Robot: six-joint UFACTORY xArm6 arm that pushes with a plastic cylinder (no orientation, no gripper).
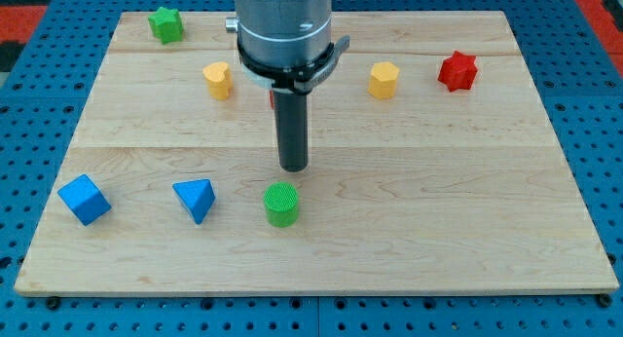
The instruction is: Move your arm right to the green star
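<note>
The green star (166, 24) lies near the board's top left corner. My tip (293, 167) stands near the middle of the board, far to the right of and below the star. It is just above the green cylinder (282, 204), apart from it. The arm's grey body rises from the tip to the view's top and hides part of the board behind it, where a small bit of red shows beside the rod.
A yellow block (218, 80) and a yellow hexagon (384, 80) lie either side of the arm. A red star (458, 71) is at the right. A blue cube (84, 199) and a blue triangular block (196, 199) lie at the lower left. The wooden board (467, 220) sits on a blue pegboard.
</note>
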